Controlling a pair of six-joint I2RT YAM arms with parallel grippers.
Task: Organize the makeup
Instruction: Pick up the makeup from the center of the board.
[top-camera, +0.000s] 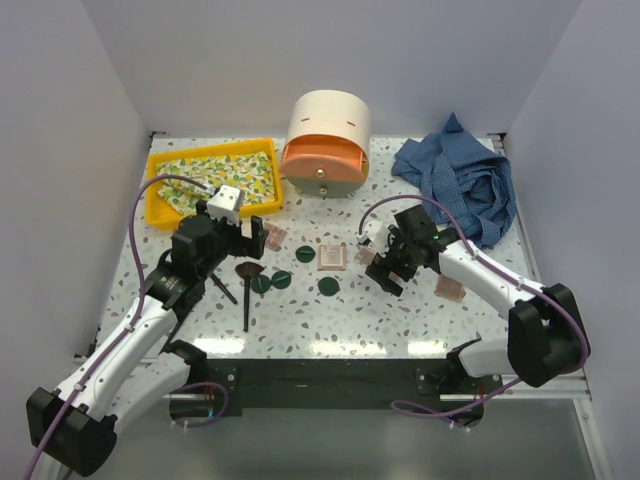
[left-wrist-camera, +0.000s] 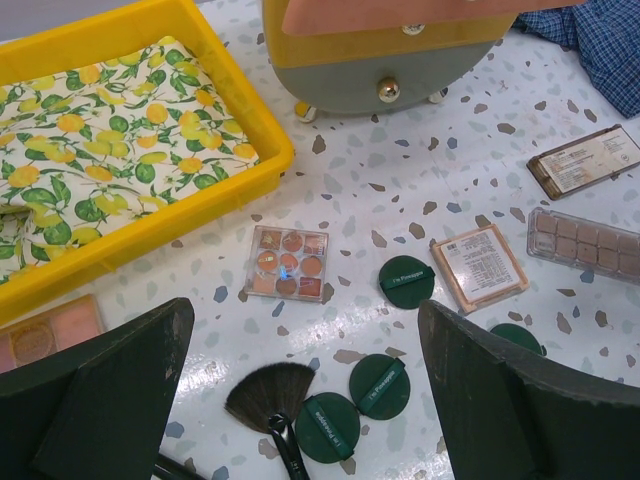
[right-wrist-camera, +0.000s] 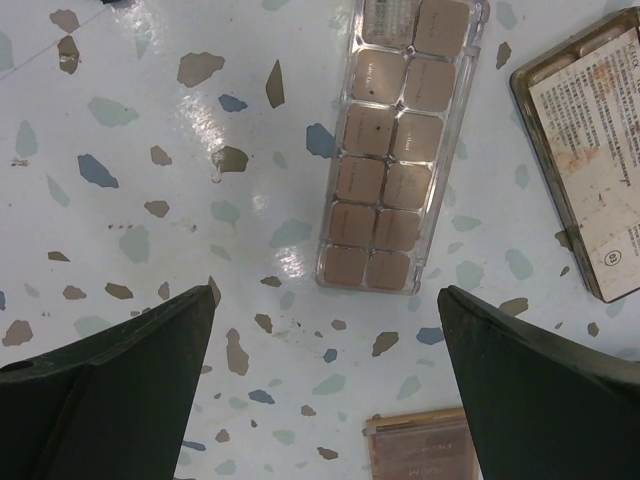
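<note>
Lower palette (right-wrist-camera: 425, 442) cut off (right gripper (right-wrist-camera: 327, 295) spread wide)

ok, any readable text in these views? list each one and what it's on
"I'm Pineapple" (appears to read so, tiny): strap on upper green disc.
Straps on lower-left disc and lower-right disc: printed, unreadable.
Back label, square palette: print too small.
Back label, dark-framed palette: too small in both wrist views.
Top view: nothing legible.

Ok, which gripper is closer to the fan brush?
Left. The left gripper hovers just beyond the head of the fan brush. The right gripper is well off to its right, over a clear palette.
</note>
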